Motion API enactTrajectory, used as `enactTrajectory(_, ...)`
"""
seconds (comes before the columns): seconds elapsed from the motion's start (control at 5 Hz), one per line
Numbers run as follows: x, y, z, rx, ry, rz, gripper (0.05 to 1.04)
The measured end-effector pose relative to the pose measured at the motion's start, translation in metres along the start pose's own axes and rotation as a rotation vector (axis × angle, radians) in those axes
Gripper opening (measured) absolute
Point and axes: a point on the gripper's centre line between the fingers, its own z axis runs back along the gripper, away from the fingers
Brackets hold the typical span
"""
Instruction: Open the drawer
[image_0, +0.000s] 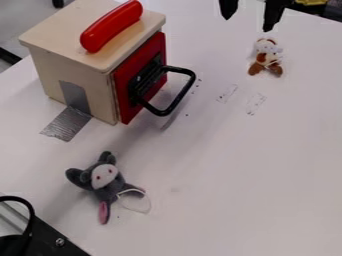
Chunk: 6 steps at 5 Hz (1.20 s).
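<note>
I have the tool (250, 15) at the top edge of the cam view, right of center, tips pointing down and spread w/ a gap betw. them, the right-hand tip in view sitting a bit lower than the other. Pos. is up-view of the brown-and-white plush (261, 69) and well apart from the black handle (182, 95), which juts from the red drawer front (149, 54). Drawer loc.: side of the wooden box (73, 22), upper left of the worktop (234, 175), front lying approx. flush w/ the box, i.e. closed.
</note>
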Motion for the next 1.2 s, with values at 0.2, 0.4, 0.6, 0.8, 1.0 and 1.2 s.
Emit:
enactTrajectory(0.2, -0.006, -0.001, -0.015, -0.001, 0.045, -0.002, 1.001)
enactTrajectory(0.4, -0.042, 0.001, -0.023, -0.056, 0.074, 0.026, 1.001)
enactTrajectory(0.6, -0.073, 0.015, -0.008, -0.099, 0.019, 0.047, 1.001)
enactTrajectory(0.8, -0.106, 0.025, -0.026, -0.074, 0.032, 0.017, 1.001)
enactTrajectory(1.0, -0.126, 0.034, -0.048, -0.026, 0.043, -0.031, 1.001)
enactTrajectory(1.2, -0.133, 0.039, -0.077, 0.021, 0.057, -0.088, 0.997)
